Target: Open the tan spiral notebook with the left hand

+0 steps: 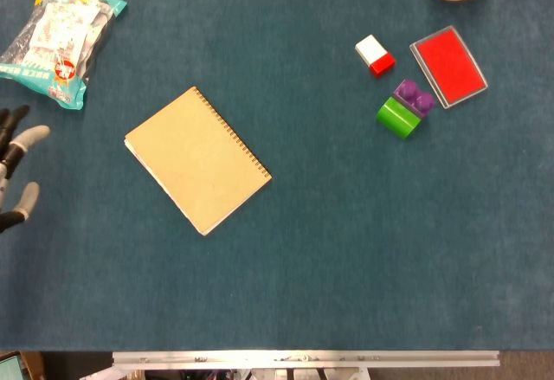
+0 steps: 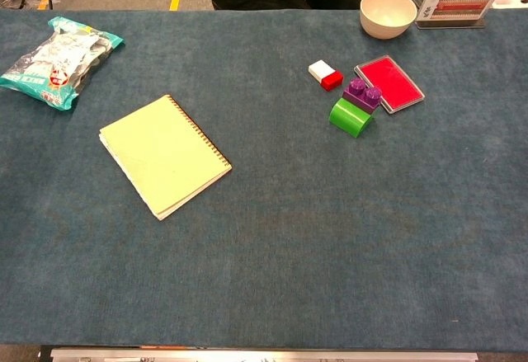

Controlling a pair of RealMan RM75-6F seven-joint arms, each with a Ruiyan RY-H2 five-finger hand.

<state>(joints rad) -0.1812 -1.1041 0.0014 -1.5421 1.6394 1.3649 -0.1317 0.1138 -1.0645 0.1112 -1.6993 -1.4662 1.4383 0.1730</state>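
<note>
On my far left lies a snack bag (image 1: 59,35) in teal-and-white wrapping, flat on the blue table cover (image 1: 329,250). To my right, a white-and-red block (image 1: 375,54) sits just beside a red pad in a clear case (image 1: 447,66). A purple brick (image 1: 414,97) rests touching a green brick (image 1: 397,118) (whether it sits partly on top cannot be told). A cream bowl (image 2: 388,12) stands at the far edge, near a printed card stand (image 2: 459,1).
</note>
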